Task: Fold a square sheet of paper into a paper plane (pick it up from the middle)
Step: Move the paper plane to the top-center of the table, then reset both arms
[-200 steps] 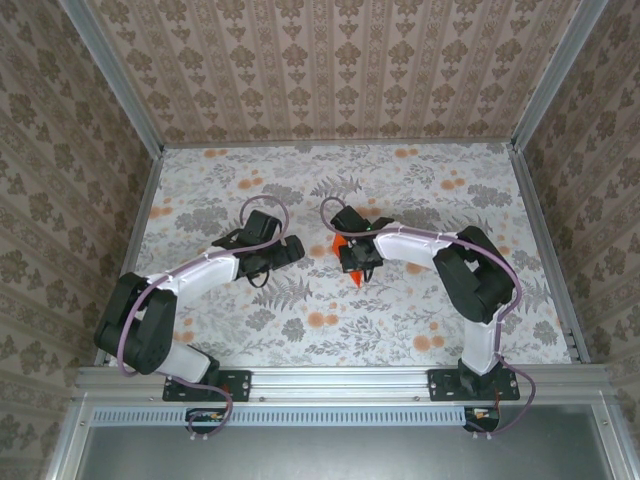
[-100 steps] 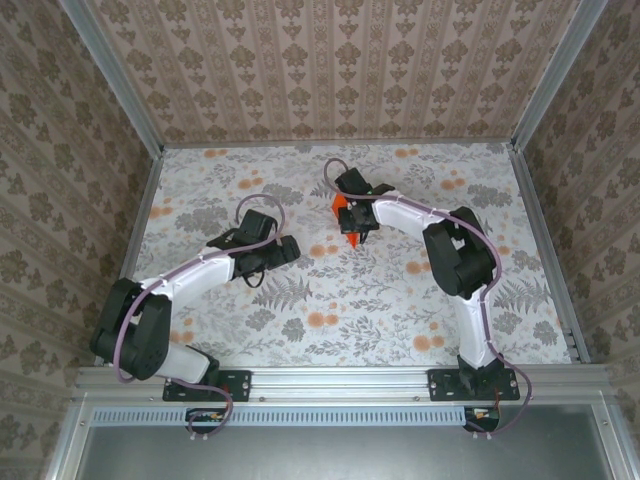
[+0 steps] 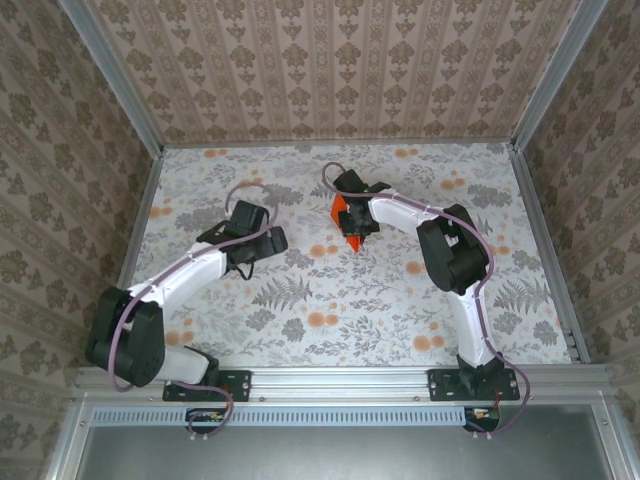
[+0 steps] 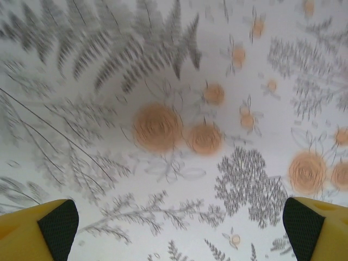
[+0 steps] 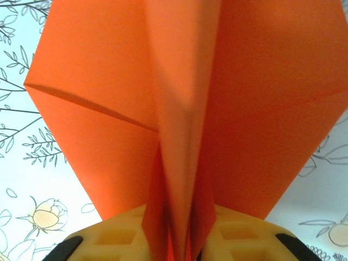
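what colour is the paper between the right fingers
Plain vivid orange, no print. The paper plane shows best in the right wrist view.

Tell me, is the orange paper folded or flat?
Folded. The paper plane has a raised centre crease running down its middle and slanted fold lines on both wings.

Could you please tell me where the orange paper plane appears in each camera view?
Top external: the paper plane sits near the centre, slightly toward the far side, at the right end effector.
Right wrist: the plane spreads across the upper and middle frame, its centre fold running down between the fingers.
Left wrist: the left end effector, fingers wide apart, faces the tablecloth.
Shared landmark: the floral tablecloth, with pale orange flowers.
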